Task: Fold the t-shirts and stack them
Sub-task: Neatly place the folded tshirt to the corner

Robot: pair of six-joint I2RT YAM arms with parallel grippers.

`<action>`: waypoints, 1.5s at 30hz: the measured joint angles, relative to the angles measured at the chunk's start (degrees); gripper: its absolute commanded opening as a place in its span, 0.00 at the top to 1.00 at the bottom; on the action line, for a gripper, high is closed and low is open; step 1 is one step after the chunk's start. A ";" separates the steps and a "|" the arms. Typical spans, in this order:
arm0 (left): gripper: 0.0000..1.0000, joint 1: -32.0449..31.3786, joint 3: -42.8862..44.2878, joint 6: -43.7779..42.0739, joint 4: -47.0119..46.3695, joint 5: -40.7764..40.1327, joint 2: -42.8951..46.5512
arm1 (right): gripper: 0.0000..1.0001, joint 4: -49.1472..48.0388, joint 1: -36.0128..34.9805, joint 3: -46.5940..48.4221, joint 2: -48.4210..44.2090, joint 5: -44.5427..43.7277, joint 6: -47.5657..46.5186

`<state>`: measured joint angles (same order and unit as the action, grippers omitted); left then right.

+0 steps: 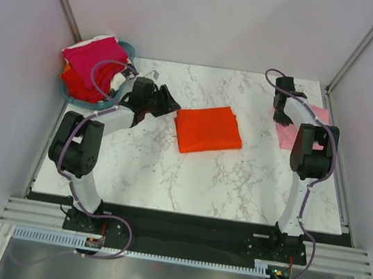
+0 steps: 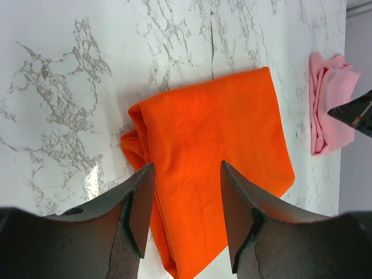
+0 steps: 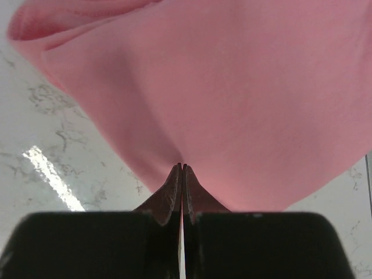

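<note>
Over at the table's (image 1: 236, 182) far right, the right gripper (image 3: 182, 168) is shut and empty just above the pink t-shirt; left gripper (image 2: 187, 168) hangs spread above the folded orange t-shirt (image 2: 221, 128) mid-table.

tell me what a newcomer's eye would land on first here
First the bright orange-red folded t-shirt at the centre of the marble table, the open left gripper beside it. Then the teal plastic basket of magenta, red and white shirts, far left, and the light pink shirt at the shut right gripper.
</note>
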<state>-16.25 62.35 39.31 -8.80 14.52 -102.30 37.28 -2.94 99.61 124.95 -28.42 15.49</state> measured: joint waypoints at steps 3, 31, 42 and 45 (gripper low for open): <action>0.45 0.00 0.00 0.00 0.17 0.02 0.24 | 1.00 0.46 0.59 0.00 0.79 -0.79 0.48; 0.42 0.00 -3.76 0.02 1.73 0.02 3.50 | 1.00 -2.45 -7.74 -15.34 -6.99 3.23 3.43; 0.27 0.04 -6.60 0.00 2.27 -0.92 6.38 | 0.90 -3.80 -12.72 -20.57 -12.28 9.33 4.90; 0.24 0.04 -7.72 -0.07 2.54 -1.22 7.43 | 0.69 -4.09 -12.81 -20.59 -14.88 9.33 5.49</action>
<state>-16.21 54.63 39.24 -6.26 13.30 -94.87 33.19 -15.75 79.02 110.06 -19.09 20.97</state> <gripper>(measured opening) 0.752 0.218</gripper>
